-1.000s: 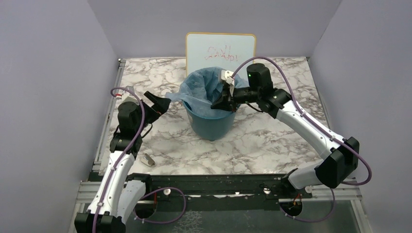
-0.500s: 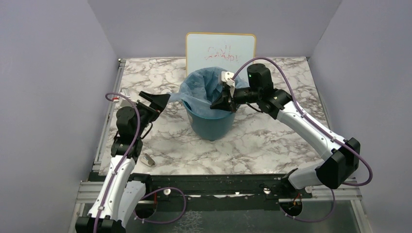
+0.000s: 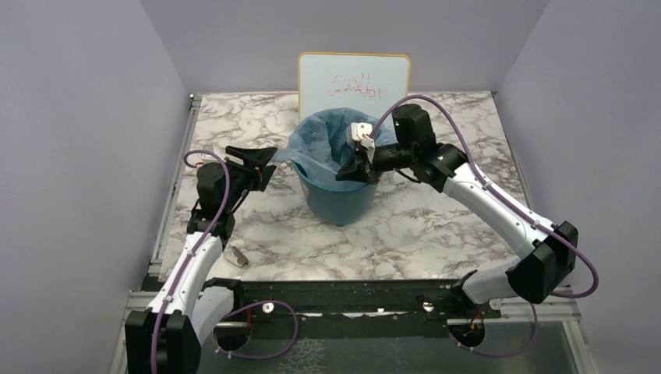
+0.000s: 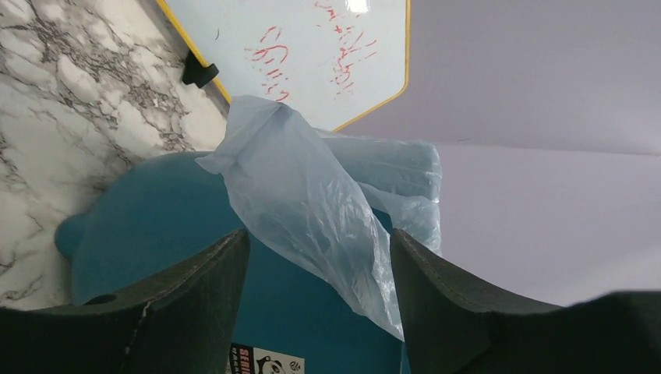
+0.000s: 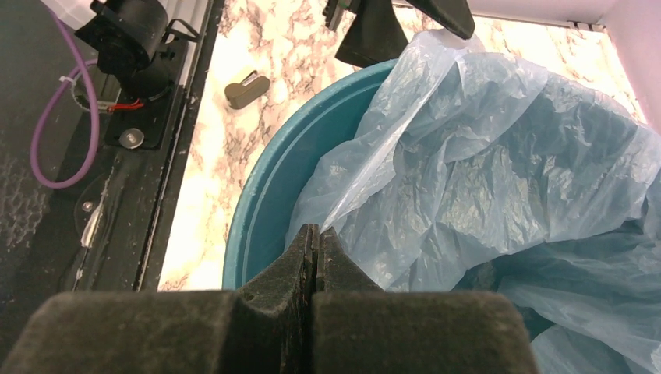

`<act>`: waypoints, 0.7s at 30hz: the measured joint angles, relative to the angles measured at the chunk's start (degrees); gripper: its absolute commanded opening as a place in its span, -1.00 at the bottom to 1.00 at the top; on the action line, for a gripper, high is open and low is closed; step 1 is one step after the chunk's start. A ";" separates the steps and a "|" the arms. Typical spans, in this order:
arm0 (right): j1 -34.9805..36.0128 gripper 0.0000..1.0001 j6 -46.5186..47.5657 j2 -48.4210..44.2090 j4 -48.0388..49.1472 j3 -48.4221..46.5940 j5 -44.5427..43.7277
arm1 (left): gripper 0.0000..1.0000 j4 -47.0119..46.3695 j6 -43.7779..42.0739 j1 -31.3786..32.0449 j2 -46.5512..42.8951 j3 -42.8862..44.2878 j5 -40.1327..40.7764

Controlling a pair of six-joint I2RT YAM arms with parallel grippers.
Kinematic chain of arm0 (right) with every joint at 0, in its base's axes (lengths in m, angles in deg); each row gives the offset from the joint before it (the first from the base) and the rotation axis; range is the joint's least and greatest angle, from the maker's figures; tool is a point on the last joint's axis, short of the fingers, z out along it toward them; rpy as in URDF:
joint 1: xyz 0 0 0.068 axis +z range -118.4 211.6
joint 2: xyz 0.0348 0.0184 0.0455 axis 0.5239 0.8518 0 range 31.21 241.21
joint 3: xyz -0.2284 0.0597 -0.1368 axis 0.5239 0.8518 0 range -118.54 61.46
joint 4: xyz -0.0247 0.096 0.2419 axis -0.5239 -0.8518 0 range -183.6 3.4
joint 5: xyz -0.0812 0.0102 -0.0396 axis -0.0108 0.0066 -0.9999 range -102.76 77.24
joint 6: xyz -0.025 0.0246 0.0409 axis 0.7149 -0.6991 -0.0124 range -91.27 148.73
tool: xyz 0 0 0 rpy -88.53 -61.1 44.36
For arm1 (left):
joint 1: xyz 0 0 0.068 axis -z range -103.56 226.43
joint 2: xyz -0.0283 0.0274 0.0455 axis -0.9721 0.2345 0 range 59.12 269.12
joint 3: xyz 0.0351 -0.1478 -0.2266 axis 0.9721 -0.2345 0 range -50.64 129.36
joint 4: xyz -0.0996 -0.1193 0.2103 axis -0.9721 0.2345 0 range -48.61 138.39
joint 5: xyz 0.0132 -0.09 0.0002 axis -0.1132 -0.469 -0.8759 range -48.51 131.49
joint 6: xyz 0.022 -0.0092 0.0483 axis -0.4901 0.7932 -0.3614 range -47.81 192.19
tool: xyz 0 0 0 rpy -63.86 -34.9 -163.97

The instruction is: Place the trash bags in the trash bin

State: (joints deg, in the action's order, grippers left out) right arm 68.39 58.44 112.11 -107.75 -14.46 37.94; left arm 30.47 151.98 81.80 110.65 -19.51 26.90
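Two grippers work one teal-blue trash bin [image 3: 340,195], which stands on the marble table [image 3: 436,234] at the middle of the overhead view, with the whiteboard [image 3: 355,78] behind it at twelve o'clock. The light-blue trash bag [image 3: 327,144] already lines the inside and billows above the rim, but a flap hangs out over the rim at the bin's nine o'clock side. The left gripper [image 3: 253,160] sits just beside that flap with its jaws spread; its wrist camera shows the flap [image 4: 312,210] lying between the two fingers [image 4: 195,288] without being pinched. The right gripper [image 3: 355,167] reaches over the rim at about three o'clock, its jaws pressed together, and the wrist view suggests they pin a fold of the bag [image 5: 483,156] near the inner wall, though the film between the pads is too thin to confirm. Doing this step well probably means closing the left jaws low on the flap, near the rim, so the crinkly film does not slip out, then drawing it outward and down over the edge while the right side anchors the bag. Pulling hard risks tipping the light bucket or dragging the liner out.
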 measured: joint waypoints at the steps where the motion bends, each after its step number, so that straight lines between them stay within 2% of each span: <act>1: 0.02 -0.99 0.46 0.00 -0.42 -0.11 0.02 | 0.15 -0.17 1.49 0.00 0.46 -0.07 -0.33; 4: 0.26 -0.99 1.70 0.00 -1.81 -0.15 0.04 | -0.01 -1.14 4.20 0.00 1.03 -0.13 -1.05; 5: 0.33 -0.99 1.92 0.00 -2.14 -0.15 0.04 | -0.12 -1.92 5.46 0.00 1.36 -0.26 -1.29; 10: 0.50 -0.99 3.32 0.00 -3.32 -0.31 0.15 | -1.00 -4.02 9.05 0.02 3.96 -0.83 -2.29; 17: 0.76 -0.99 4.02 -0.59 -4.26 -0.87 0.66 | -1.00 -5.31 9.40 0.02 5.70 -0.83 -5.22; 21: 0.76 -0.99 1.18 -3.63 -1.81 0.55 3.58 | -1.00 -5.84 7.69 0.02 5.68 -0.83 -7.50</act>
State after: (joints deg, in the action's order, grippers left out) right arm 69.16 59.62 108.48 -109.56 -13.91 41.52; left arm 24.64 159.68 81.82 116.33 -20.34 19.41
